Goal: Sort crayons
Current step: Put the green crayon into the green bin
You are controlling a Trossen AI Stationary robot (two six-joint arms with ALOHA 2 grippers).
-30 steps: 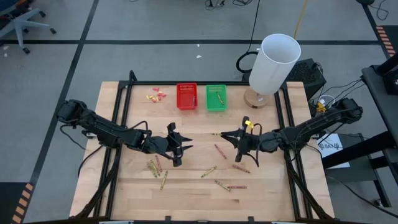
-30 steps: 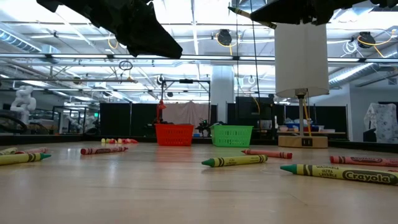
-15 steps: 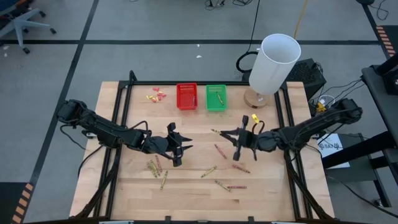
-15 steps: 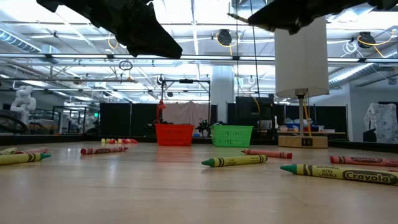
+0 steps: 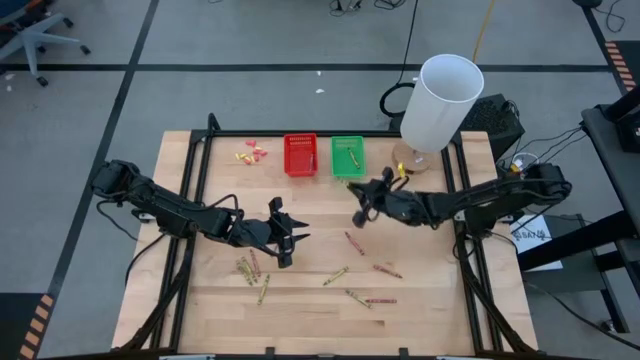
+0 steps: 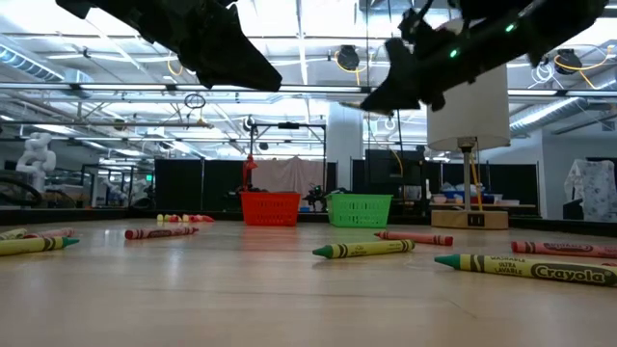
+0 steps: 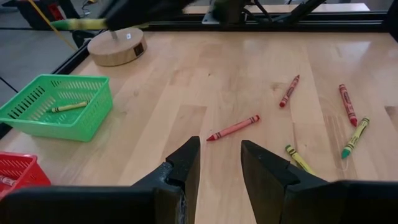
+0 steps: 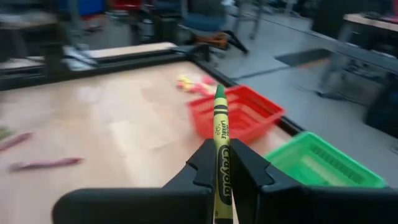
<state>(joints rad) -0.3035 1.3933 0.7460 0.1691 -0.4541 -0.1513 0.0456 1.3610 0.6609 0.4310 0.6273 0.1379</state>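
My right gripper (image 5: 362, 200) hangs above the table just near of the green basket (image 5: 347, 157), shut on a yellow-green crayon (image 8: 219, 134). One yellow-green crayon (image 7: 68, 107) lies in that basket. The red basket (image 5: 300, 155) stands to its left. Several loose crayons lie flat on the wood, among them a red one (image 5: 354, 243), a green one (image 5: 335, 276) and a cluster (image 5: 248, 268). My left gripper (image 7: 221, 168) waits open over the table's left middle (image 5: 285, 235), with nothing between its fingers. My right gripper pinches the crayon's labelled rear half (image 8: 222, 163) between its two fingers (image 8: 249, 167). The crayon lies along the fingers, and its tip (image 8: 219, 93) sticks out well ahead of them. It is lifted clear of the table, roughly level, pointing toward the baskets.
A white cylinder lamp (image 5: 440, 100) on a round wooden base stands at the far right, close behind my right arm. Small yellow and pink scraps (image 5: 252, 153) lie left of the red basket. Bare wood shows between the two grippers.
My right gripper has swung toward the table's far edge and leftward, toward the green basket, sinking a little and rolling about its own axis. It stays shut on the yellow-green crayon, which travels with it. The loose crayons have not moved.
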